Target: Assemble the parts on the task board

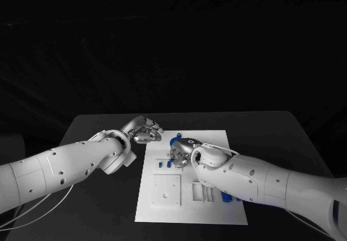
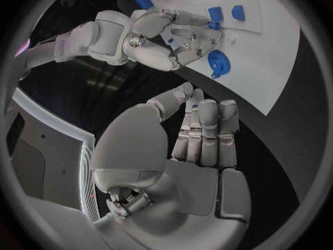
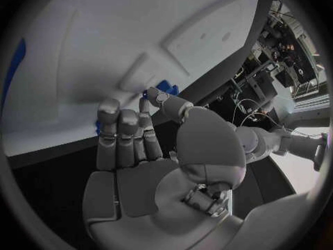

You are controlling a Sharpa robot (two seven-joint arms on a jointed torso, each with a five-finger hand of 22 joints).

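Right hand (image 1: 183,152) low over the board (image 1: 217,211), fingers on a blue part (image 3: 165,86) near its middle, grip unclear, while the left hand (image 1: 143,130) hovers curled and empty beside the edge; next, I'd say, seat it.

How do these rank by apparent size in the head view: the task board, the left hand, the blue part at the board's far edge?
1. task board
2. left hand
3. blue part
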